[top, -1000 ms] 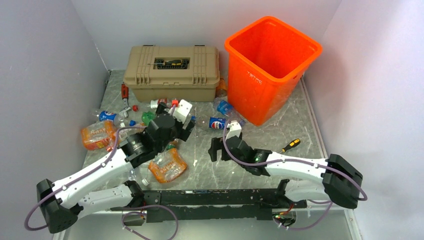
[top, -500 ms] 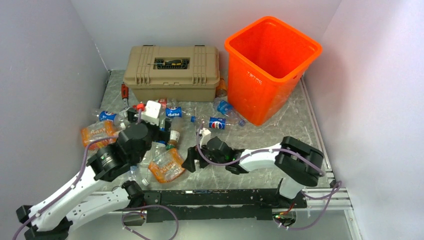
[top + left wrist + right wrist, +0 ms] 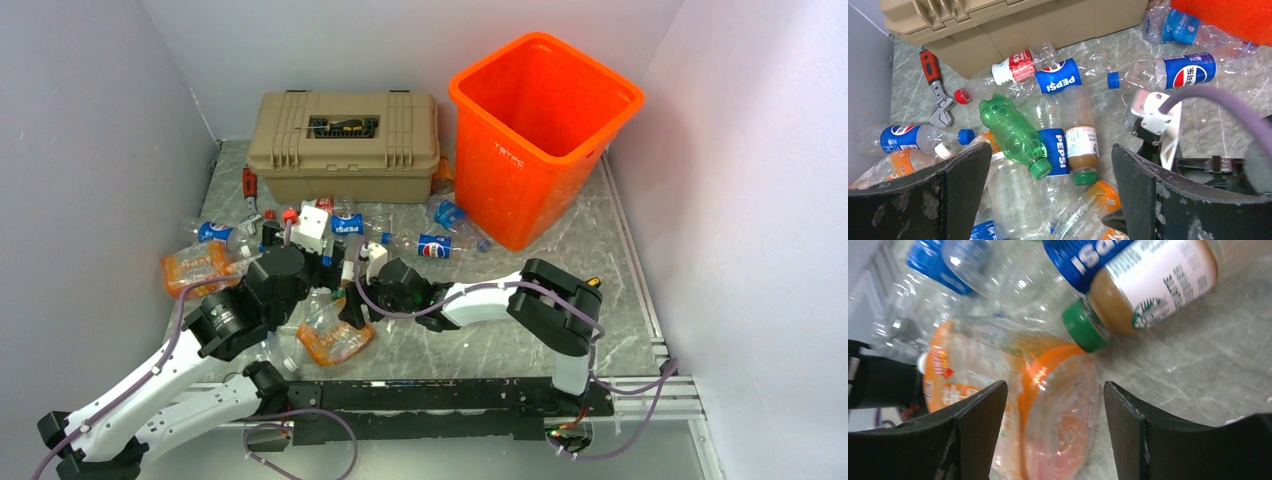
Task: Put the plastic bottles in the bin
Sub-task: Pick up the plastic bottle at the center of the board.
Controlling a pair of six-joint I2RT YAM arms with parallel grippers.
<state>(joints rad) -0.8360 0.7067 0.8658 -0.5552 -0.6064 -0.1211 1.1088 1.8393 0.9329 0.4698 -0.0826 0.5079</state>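
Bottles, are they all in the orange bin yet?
Not yet. No bottle shows inside the bin. Nothing is held: the right gripper is open around an orange bottle, the left gripper open above the bottles. All of them are left.

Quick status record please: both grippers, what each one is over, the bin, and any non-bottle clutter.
left gripper: open, holding nothing, above the pile near the green bottle
right gripper: open, jaws straddling the orange-wrapped bottle; contact unclear
bin: upright, far right; no bottle visible inside from the top view
loose bottles: all outside the bin, mostly in front of the toolbox
non-targets: toolbox; red-handled wrench at the pile's left edge
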